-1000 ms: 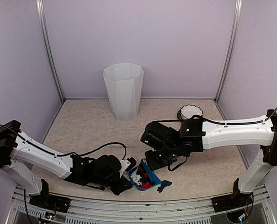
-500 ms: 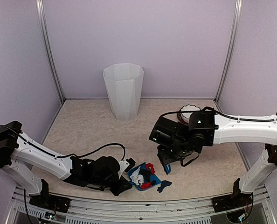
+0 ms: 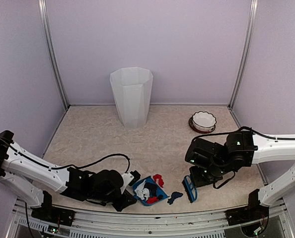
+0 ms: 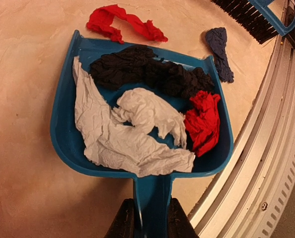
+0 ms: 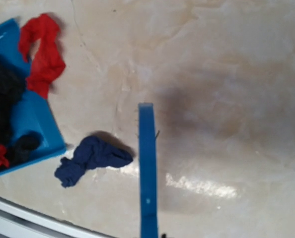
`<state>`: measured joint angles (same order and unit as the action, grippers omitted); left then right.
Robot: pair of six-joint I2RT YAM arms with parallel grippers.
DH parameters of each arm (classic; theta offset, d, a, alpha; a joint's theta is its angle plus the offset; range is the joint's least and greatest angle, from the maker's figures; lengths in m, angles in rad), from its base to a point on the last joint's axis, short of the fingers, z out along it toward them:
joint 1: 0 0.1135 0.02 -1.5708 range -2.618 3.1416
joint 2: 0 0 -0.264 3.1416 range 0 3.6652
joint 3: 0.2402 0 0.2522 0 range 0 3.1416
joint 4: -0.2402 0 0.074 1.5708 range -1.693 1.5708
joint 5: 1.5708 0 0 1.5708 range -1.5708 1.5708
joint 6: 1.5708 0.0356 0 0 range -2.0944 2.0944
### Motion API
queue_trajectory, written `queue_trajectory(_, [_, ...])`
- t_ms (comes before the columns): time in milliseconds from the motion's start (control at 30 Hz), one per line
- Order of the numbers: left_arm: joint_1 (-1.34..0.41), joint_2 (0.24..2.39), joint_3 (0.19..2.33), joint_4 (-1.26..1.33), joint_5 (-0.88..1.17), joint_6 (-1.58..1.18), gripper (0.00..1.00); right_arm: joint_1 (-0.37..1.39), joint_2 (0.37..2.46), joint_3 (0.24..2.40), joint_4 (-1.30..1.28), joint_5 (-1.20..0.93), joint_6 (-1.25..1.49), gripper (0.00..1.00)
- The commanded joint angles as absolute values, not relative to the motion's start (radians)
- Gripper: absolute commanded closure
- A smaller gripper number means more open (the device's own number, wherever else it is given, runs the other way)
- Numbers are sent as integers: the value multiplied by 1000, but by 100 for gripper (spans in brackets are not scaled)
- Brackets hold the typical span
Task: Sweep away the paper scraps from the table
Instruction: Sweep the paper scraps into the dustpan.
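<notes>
While most crumpled paper scraps (image 4: 137,124) fill the blue plastic dustpan (image 4: 63,134), we see a red strip (image 4: 108,17) and navy wad (image 5: 90,158) loose on the beige speckled worktop (image 3: 98,134). Left end effector (image 4: 146,218) clamps the pan's handle, right end effector (image 3: 197,177) grips the blue brush (image 5: 147,163); a hasty stroke could flick strays overboard.

the handle of the blue plastic dustpan (image 4: 63,129), near the front edge of the beige speckled table (image 4: 28,59), is cut off by the bottom of the left wrist view, and only the fingertips of the left gripper (image 4: 152,220) are seen. the pan's floor is largely hidden under wrinkly paper scraps (image 4: 137,129). the blue plastic brush (image 5: 147,168) is cut off at the bottom of the right wrist view; the fingers of the right gripper (image 3: 196,179) are hidden under its wrist from above.
</notes>
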<state>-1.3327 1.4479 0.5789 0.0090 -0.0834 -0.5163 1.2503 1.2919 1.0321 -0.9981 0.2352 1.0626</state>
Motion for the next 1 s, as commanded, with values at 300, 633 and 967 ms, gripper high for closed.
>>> queue_trajectory(300, [-1425,1405,568,-146,-75,-610,100,1261,1446,1053,-821,185,1079,100])
queue_trajectory(633, [-1424,1441,564,-116,-76,-599,100,1261,1583,1184,-722,181,979,100])
queue_trajectory(967, [-1364,1451,506,-5,-92,-623,100,1277,1606,1224,-678,111,876,100])
